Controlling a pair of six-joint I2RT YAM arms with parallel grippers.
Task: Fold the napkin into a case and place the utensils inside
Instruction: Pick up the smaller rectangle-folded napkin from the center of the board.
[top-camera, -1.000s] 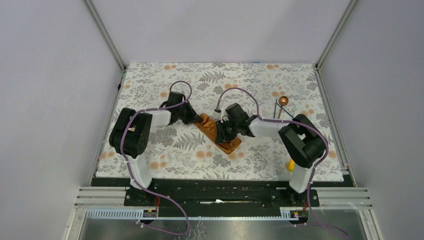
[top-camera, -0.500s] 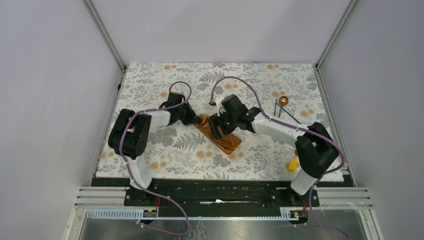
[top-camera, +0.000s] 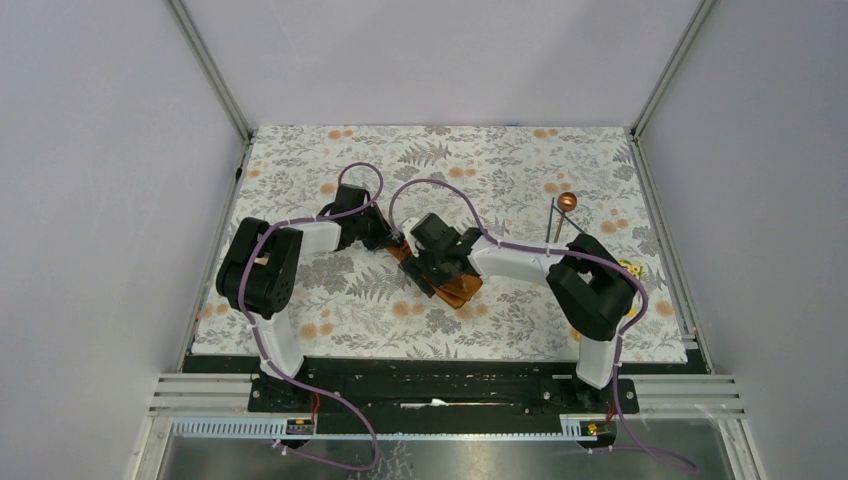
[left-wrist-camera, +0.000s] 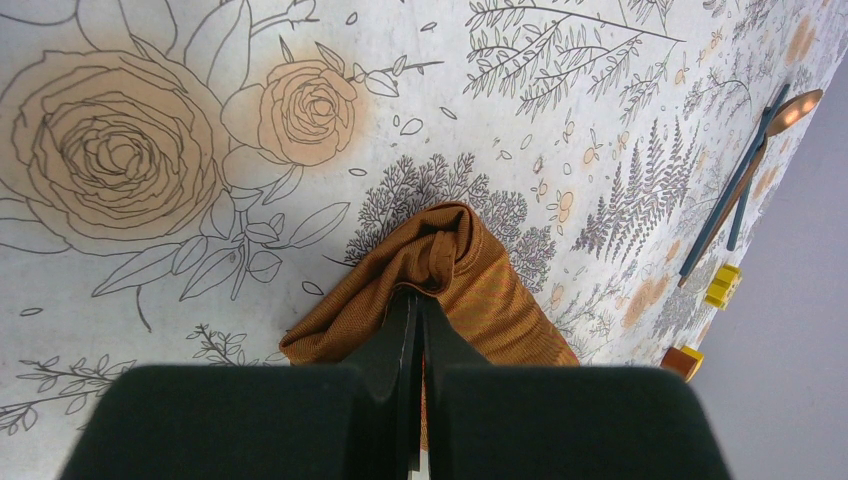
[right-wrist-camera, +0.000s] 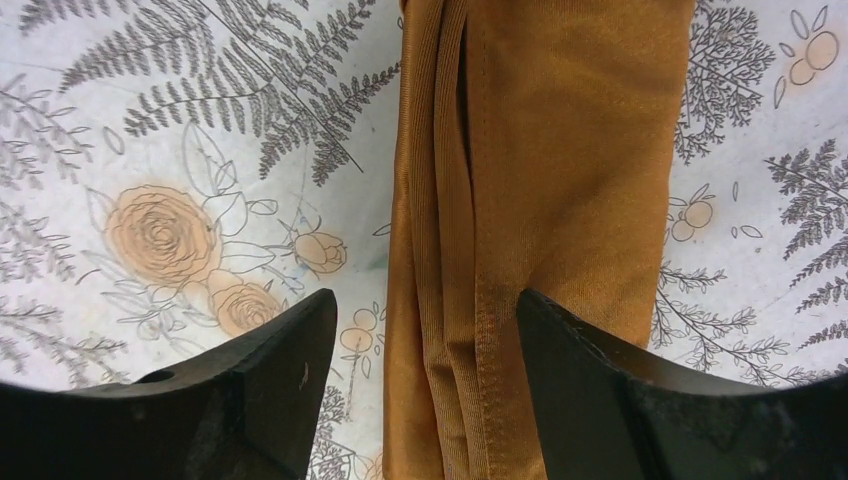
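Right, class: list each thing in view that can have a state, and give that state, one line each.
napkin: folded into a long narrow strip, lying flat.
left claw: shut on the napkin's bunched end.
right claw: open, one finger beyond the edge of the strip, the other over it.
utensils: lying loose, apart from the napkin, not held.

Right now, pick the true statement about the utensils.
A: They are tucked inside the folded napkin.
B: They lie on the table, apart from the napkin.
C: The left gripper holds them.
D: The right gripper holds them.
B: the utensils lie uncovered on the table, off to the right of the folded napkin and not touching it.
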